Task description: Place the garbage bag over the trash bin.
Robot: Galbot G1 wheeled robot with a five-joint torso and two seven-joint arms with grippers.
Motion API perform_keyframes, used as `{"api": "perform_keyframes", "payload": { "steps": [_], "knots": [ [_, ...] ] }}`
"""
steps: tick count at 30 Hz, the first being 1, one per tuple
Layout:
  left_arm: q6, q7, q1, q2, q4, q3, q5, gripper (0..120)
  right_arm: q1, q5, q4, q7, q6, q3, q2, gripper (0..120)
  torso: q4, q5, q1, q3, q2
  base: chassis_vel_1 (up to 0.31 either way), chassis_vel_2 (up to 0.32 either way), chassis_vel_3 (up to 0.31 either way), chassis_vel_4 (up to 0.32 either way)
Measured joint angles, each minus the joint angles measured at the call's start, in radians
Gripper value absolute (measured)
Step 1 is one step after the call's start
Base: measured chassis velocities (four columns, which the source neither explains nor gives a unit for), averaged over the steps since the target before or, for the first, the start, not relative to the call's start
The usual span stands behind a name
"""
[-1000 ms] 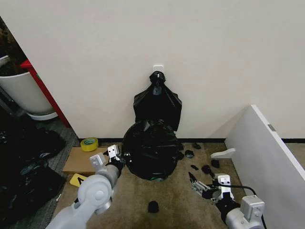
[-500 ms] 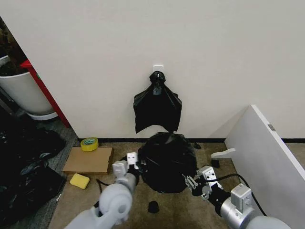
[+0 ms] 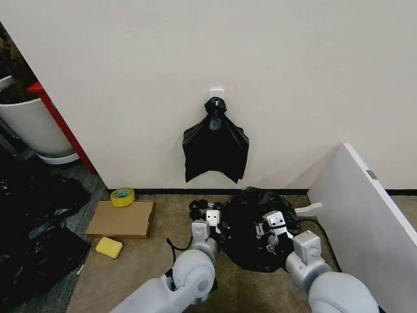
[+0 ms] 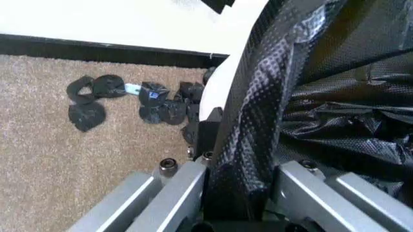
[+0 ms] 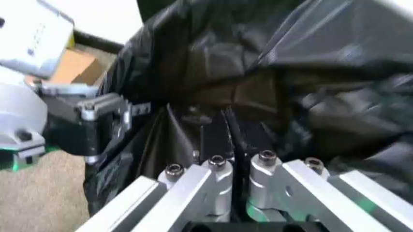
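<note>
The garbage bag [image 3: 251, 225] sits as a glossy black mound on the carpet at the foot of the wall, draped over the trash bin [image 4: 223, 79], of which a cream-white strip shows in the left wrist view. The left gripper [image 3: 210, 222] holds the bag's edge at nine o'clock, its fingers pinched on a twisted fold of plastic. The right gripper [image 3: 270, 225] is over the middle of the bag, its fingers nearly together on a thin pleat. To finish well, both should draw the film down evenly over the rim, keeping tension gentle so the bin neither tips nor the plastic tears
</note>
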Motion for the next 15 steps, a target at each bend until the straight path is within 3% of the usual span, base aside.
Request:
{"api": "perform_keyframes", "payload": {
  "steps": [6, 15],
  "knots": [
    [-0.003, 0.000, 0.010, 0.008, -0.007, -0.011, 0.012, 0, 0.085, 0.017, -0.080, 0.067, -0.044, -0.097, 0.044, 0, 0.0000, -0.0001, 0.000, 0.000, 0.000, 0.000, 0.000, 0.000, 0.000],
    [-0.006, 0.001, 0.043, 0.059, -0.060, -0.043, 0.015, 0, 0.233, -0.068, -0.313, 0.170, -0.049, -0.256, 0.149, 0, 0.0001, -0.0001, 0.000, 0.000, 0.000, 0.000, 0.000, 0.000, 0.000]
  ]
}}
